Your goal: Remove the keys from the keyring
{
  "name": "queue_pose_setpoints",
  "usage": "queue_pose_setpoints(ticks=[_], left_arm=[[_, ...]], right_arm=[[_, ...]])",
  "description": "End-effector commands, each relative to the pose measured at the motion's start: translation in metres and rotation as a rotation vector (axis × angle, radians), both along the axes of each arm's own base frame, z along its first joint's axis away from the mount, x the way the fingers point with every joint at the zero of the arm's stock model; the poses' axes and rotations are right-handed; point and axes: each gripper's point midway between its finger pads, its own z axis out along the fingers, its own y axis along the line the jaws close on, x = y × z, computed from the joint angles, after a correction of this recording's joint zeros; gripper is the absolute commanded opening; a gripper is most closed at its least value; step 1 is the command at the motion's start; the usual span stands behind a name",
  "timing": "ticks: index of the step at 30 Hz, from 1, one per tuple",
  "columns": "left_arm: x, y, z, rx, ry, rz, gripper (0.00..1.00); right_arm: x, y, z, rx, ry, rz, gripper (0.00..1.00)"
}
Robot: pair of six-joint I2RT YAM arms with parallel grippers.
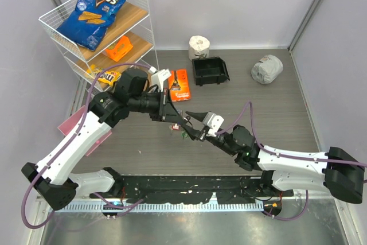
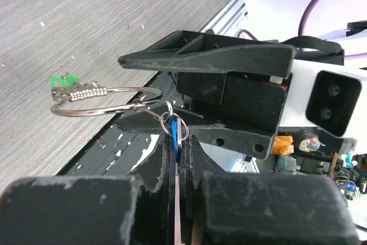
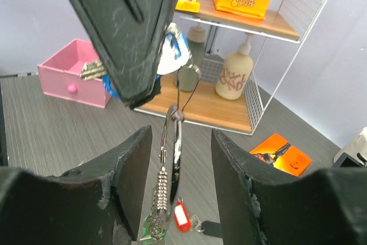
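Observation:
The keyring (image 2: pixel 103 100) is a thin silver wire loop held in the air between my two grippers. A green tag (image 2: pixel 63 80) hangs at its far end. My left gripper (image 2: pixel 178 142) is shut on a blue-tagged key (image 2: pixel 174 130), which joins the loop by a small ring. My right gripper (image 3: pixel 178 164) is open, with its fingers (image 3: pixel 129 164) on either side of the keyring (image 3: pixel 175 142), not touching it. A red-tagged key (image 3: pixel 182 220) and a black key head (image 3: pixel 212 229) lie on the table below. In the top view the left gripper (image 1: pixel 170 116) and the right gripper (image 1: pixel 192 124) meet at the table's middle.
A wire shelf (image 1: pixel 143 4) at the back left holds a Doritos bag (image 1: pixel 97 7) and snacks. An orange packet (image 1: pixel 179 84), a black bin (image 1: pixel 210 71), a paper roll (image 1: pixel 199 45) and a grey bundle (image 1: pixel 266 69) lie behind. A pink drawer (image 3: pixel 71 73) stands at the left.

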Motion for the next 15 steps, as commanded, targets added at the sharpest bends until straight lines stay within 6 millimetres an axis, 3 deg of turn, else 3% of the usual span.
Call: queue_pose_setpoints(ticks=[1,10,15], left_arm=[[-0.005,-0.008,0.015,-0.084,-0.013,-0.031,0.0],[-0.007,-0.007,0.015,-0.096,-0.012,-0.028,0.0],[-0.005,-0.009,0.018,-0.109,-0.019,-0.025,0.0]], right_arm=[[0.001,-0.013,0.044,0.176,-0.104,-0.045,0.51],[0.005,-0.012,0.055,0.189,-0.135,-0.064,0.47],[0.004,-0.007,0.05,0.161,-0.136,-0.048,0.45]])
